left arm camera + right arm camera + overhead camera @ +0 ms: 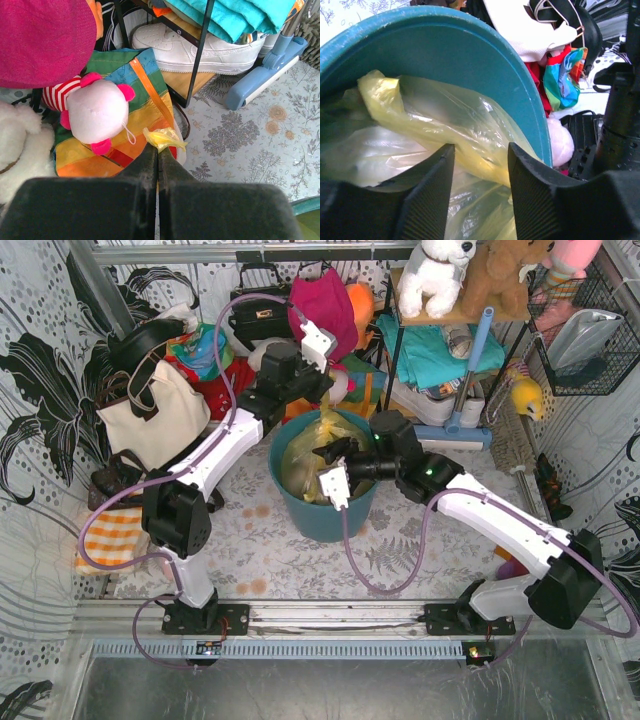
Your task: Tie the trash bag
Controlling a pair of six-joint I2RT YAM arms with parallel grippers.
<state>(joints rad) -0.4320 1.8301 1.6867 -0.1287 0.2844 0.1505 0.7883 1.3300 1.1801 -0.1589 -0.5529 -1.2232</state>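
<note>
Trash bag (310, 452) sits in the teal bin (322, 518); clutter (262, 312) crowds its far rim, bare surface (270, 562) lies near; left hand (158, 150) pinches a yellow strip (164, 138) tight; right hand (480, 148), half-wide, straddles a bag fold.

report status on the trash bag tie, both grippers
Left gripper shut on handle strip. Right gripper open, astride a fold of the trash bag. Bag untied, inside teal bin; bin wall close to right gripper.

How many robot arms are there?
2. The left arm reaches past the teal bin, the left claw pinching a trash bag strip. The right arm reaches from the right, the right claw open over the bag.
</note>
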